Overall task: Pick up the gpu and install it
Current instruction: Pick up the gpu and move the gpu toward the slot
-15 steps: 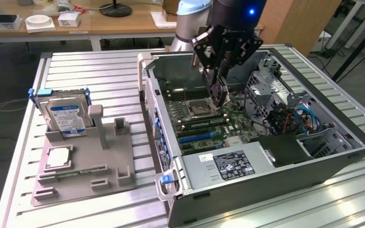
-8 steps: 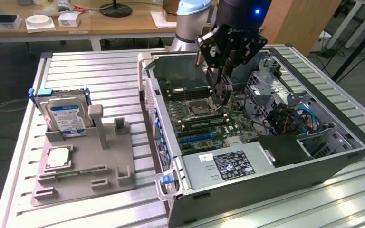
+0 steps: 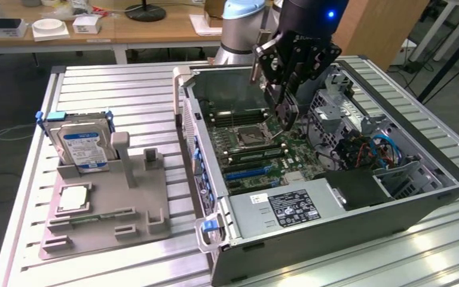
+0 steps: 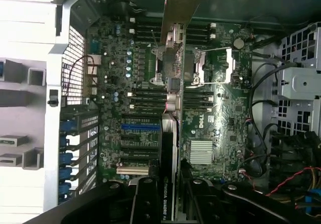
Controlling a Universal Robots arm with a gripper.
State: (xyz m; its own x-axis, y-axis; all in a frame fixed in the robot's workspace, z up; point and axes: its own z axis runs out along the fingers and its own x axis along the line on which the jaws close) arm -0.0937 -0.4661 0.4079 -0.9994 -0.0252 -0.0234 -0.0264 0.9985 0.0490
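Gpu (image 4: 169, 148) clamped edge-on in my gripper (image 4: 170, 204), over the motherboard (image 4: 215, 113)
Risk: a slight tilt or offset could miss the blue slot (image 4: 140, 126) and scrape components

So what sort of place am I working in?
Probably a robotics lab or workshop: an open PC case on a slotted metal table, a fixture holding a hard drive beside it, and desks behind.

The slatted aluminium table (image 3: 118, 84) carries two items: a grey fixture tray (image 3: 110, 194) at lower left of the frame, and an open computer case (image 3: 333, 251) just beside it, centre right.
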